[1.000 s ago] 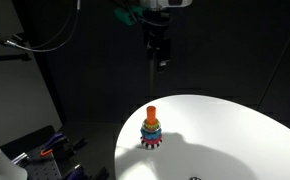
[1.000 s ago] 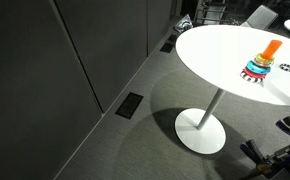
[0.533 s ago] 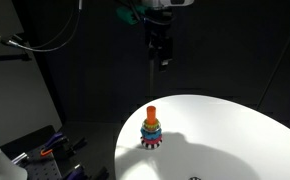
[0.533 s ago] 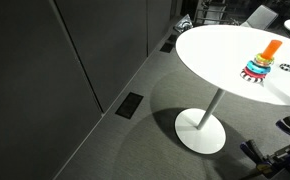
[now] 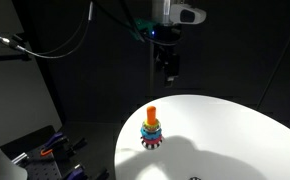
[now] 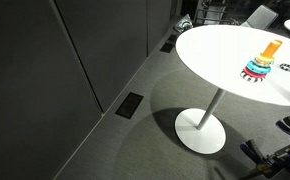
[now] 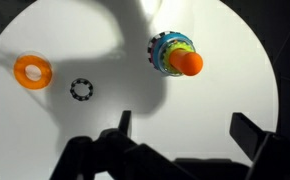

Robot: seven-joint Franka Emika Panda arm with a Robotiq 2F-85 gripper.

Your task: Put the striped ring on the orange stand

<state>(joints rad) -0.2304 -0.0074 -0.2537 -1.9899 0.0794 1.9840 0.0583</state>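
Note:
The orange stand (image 7: 189,63) is upright on the round white table (image 7: 45,130), with several coloured rings (image 7: 165,52) stacked around its base. It shows in both exterior views (image 5: 152,113) (image 6: 272,47). The striped ring (image 7: 81,89), small, black and white, lies flat on the table to the left of the stand in the wrist view; it also shows in an exterior view (image 6: 284,68). My gripper (image 7: 185,125) is open and empty, high above the table (image 5: 170,68), apart from stand and ring.
A loose orange ring (image 7: 32,71) lies on the table left of the striped ring. The table (image 6: 215,50) stands on one pedestal foot (image 6: 200,130). Dark walls surround it; equipment (image 5: 45,150) sits on the floor beside it.
My gripper has moved to the right and a little lower in the exterior view. The rings and the stand have not moved.

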